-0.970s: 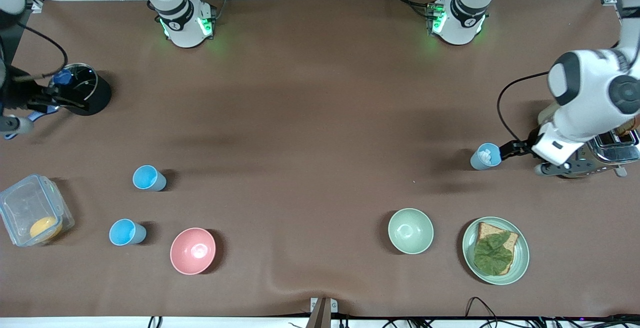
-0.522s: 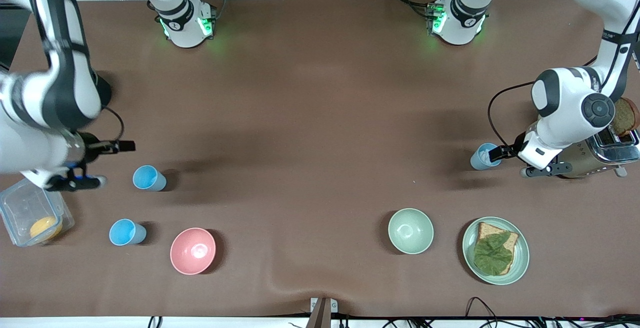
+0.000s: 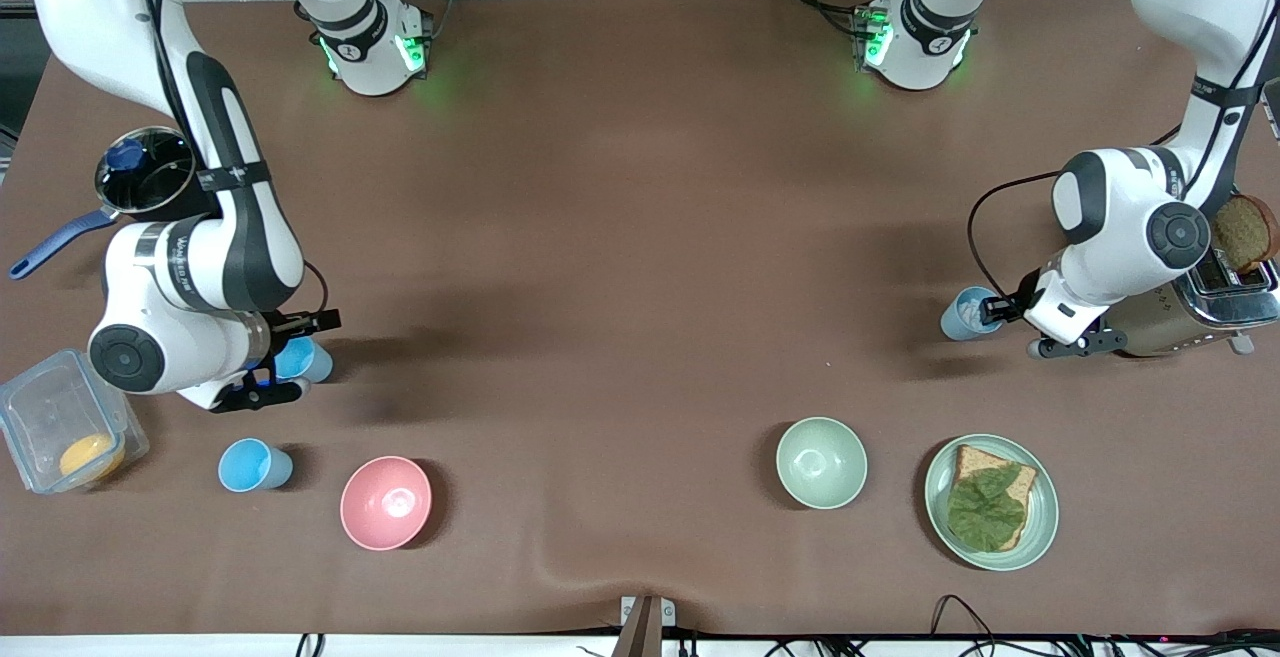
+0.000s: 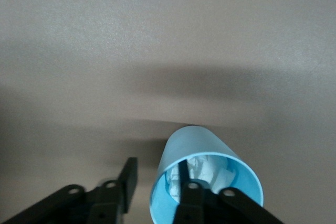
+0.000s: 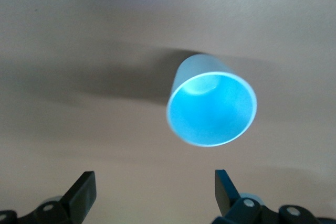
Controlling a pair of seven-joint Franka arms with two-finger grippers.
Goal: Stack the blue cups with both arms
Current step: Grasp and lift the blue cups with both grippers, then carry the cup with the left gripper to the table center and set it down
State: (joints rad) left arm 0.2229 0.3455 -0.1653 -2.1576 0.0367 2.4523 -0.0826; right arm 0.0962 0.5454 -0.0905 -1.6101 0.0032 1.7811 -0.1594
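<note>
Both grippers sit low at cups near the two ends of the brown cloth-covered table. Nearest the front camera stands an untouched bright sky-blue plastic tumbler, upright beside a glossy round pink bowl. Farther from that camera, the right gripper hangs over a second sky-blue tapered tumbler, its dark fingers spread wide with nothing between them; the right arm's elbow is folded down toward the clear lidded plastic box. Half a second ago this gripper was short of the tumbler, toward the box; now its fingers reach over it. At the left arm's end, the left gripper straddles the wall of the paler grey-blue tumbler with white bits inside, one finger inside, one outside, apart rather than clamped. Since the earlier frame it has pushed a little deeper over the rim. Beside it stands a shiny metal toaster.
</note>
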